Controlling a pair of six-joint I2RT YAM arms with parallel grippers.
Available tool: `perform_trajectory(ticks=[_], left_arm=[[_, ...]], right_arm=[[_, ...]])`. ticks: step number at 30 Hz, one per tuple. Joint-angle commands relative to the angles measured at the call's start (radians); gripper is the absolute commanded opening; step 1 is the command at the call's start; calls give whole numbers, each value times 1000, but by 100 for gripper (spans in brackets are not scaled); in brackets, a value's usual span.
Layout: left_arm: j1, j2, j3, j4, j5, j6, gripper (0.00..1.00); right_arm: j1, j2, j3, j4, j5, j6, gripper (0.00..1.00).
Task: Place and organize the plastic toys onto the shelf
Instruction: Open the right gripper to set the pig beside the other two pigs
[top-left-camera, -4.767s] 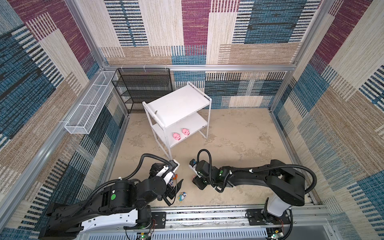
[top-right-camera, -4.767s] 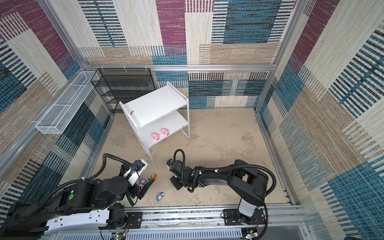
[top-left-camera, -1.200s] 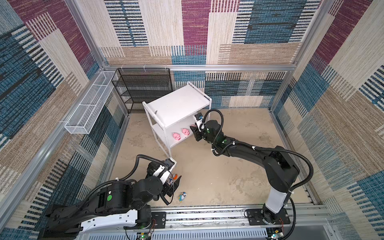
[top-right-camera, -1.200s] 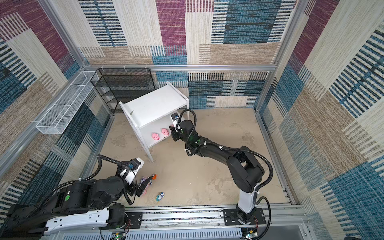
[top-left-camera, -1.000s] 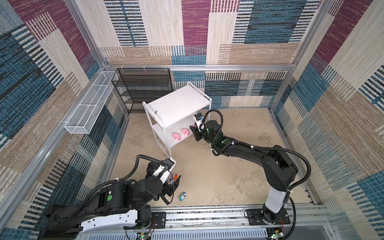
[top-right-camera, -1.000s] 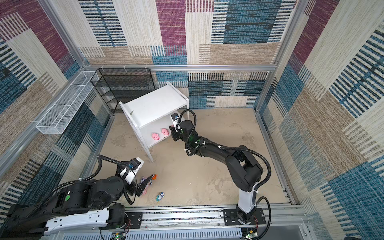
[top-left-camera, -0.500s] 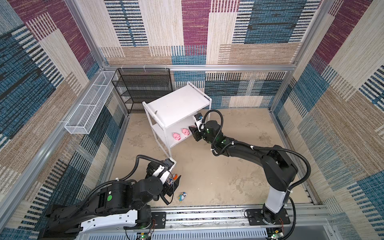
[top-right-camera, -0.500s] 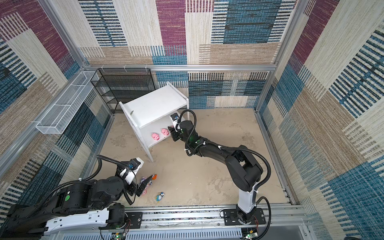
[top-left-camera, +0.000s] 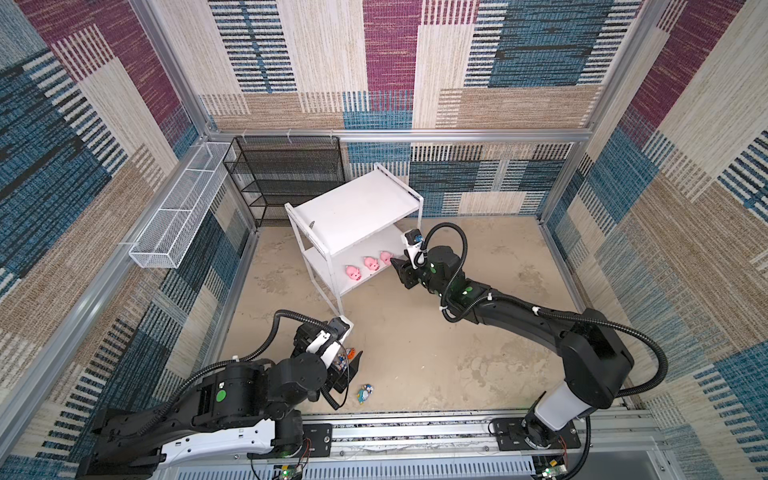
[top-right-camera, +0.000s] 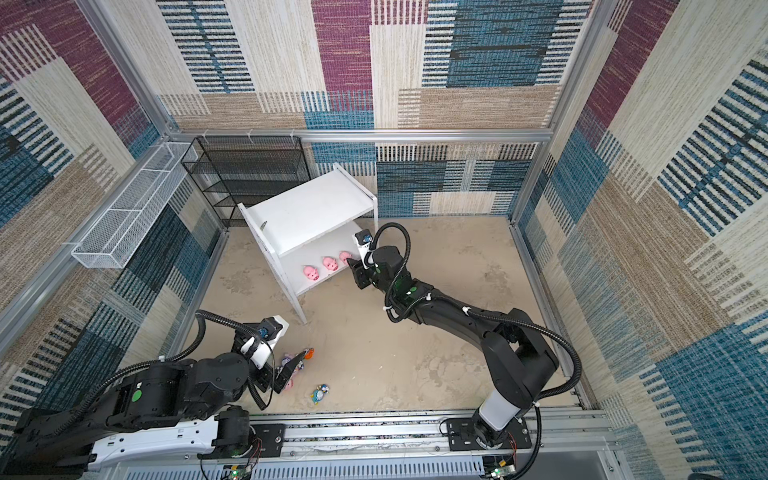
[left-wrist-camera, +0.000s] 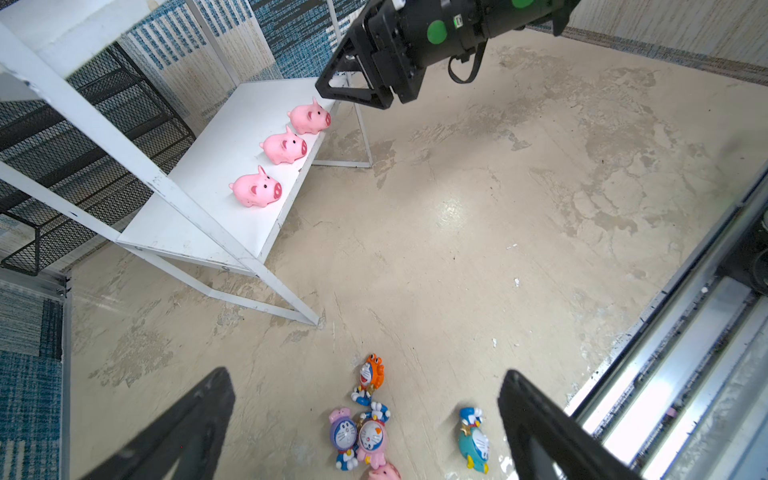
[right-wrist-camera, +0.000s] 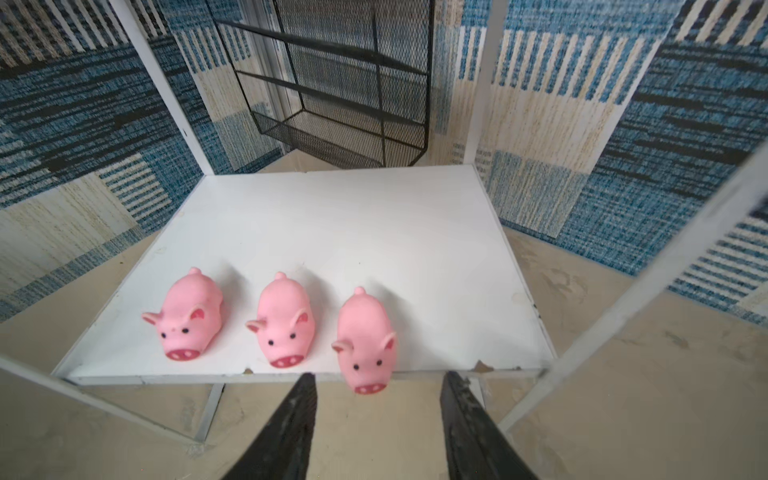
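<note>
Patchwork woven walls box in a mottled beige surface (top-left-camera: 478, 332). Three pink pigs (right-wrist-camera: 284, 322) stand in a row along the near edge of the lower board (right-wrist-camera: 353, 232) of the white shelf (top-left-camera: 357, 203), snouts facing out. The rightmost pig (right-wrist-camera: 365, 340) has its snout hanging past the board edge. The shelf sits far-centre, turned at an angle.

A fourth pig (left-wrist-camera: 384, 471) lies on the surface near-left, cut off by the frame edge in the left wrist view, touching the pink-hooded figurine (left-wrist-camera: 372, 438). The purple-hooded figurine (left-wrist-camera: 344, 434) is pressed beside that one, and the orange-hooded figurine (left-wrist-camera: 371, 374) lies just beyond them. The blue-hooded figurine (left-wrist-camera: 475, 440) lies apart to the right, face up.

The right tool (top-left-camera: 397, 271) is level with the lower board, just off its near edge. Its jaws are apart, tips just short of the rightmost pig's snout, gripping nothing. The left tool (left-wrist-camera: 365, 371) hangs over the figurine bunch with jaws spread wide, holding nothing.

A black mesh rack (top-left-camera: 286, 174) stands against the far wall behind the shelf. A white wire basket (top-left-camera: 178, 208) is mounted on the left wall. A metal rail (top-left-camera: 415, 432) runs along the near edge and carries both arm bases.
</note>
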Motion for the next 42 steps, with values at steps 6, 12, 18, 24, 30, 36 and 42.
perform_trajectory(ticks=[6, 12, 18, 24, 30, 36, 42], left_arm=[[1, 1, -2, 39, 6, 27, 99], [1, -5, -2, 39, 3, 30, 99], [2, -6, -3, 39, 1, 33, 99], [1, -6, -4, 39, 1, 32, 99], [1, -10, -5, 37, -3, 33, 99], [1, -11, -6, 37, -5, 32, 99], [1, -14, -5, 36, -5, 29, 99]], right_arm=[[1, 22, -2, -39, -7, 34, 40], [0, 73, 37, -50, -2, 33, 40], [0, 97, 59, -46, 6, 25, 40], [-1, 113, 82, -49, 4, 11, 40], [-4, 129, 102, -49, 7, 0, 40], [-6, 138, 120, -46, -4, -8, 39], [-6, 148, 135, -46, -11, -12, 38]])
